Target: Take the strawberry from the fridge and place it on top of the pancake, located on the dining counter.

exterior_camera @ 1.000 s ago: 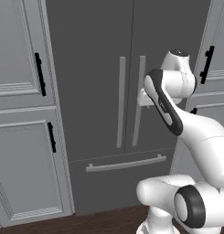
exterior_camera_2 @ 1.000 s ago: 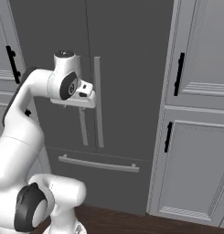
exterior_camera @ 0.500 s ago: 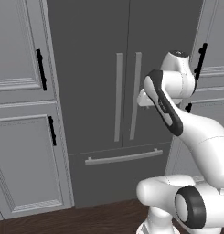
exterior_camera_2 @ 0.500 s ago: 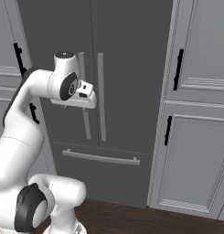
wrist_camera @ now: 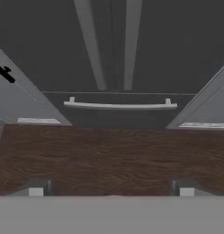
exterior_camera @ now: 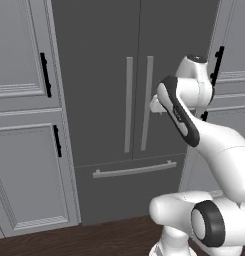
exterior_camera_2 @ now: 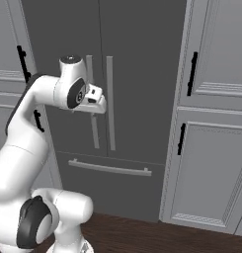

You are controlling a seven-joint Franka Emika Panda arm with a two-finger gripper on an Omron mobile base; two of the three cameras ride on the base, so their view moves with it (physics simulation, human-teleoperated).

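Two dark-grey doors of the fridge (exterior_camera: 139, 75) were shut, with a thin line running down between them. Each door had a long grey bar handle (exterior_camera: 128, 105) standing upright beside that line, and the two bars were close together. Under the doors was the bottom drawer (exterior_camera: 129, 185), also shut, with a grey bar handle (exterior_camera: 134, 170) lying flat across it.

On both sides of the fridge stood lighter grey cabinets (exterior_camera: 24, 165) with panel doors and short black handles (exterior_camera: 45, 75). Below the fridge the floor (wrist_camera: 113, 155) was dark brown wood.

The robot's white arm (exterior_camera: 194, 120) was raised in front of the fridge, bent at its dark elbow. From the right base camera, the white wrist end (exterior_camera_2: 95, 99) sat in front of the left door's bar handle, about halfway up the fridge doors. I could not tell if it touched the handle.

The hand (wrist_camera: 111, 191) looked down at the floor in front of the fridge, and the drawer handle and the lower ends of the two long bars were above it in that picture. Its two small finger tips (wrist_camera: 35, 189) stood far apart from each other, so the hand was open, with nothing between them.

The strawberry could not be seen; the fridge doors were closed and hid whatever was inside.
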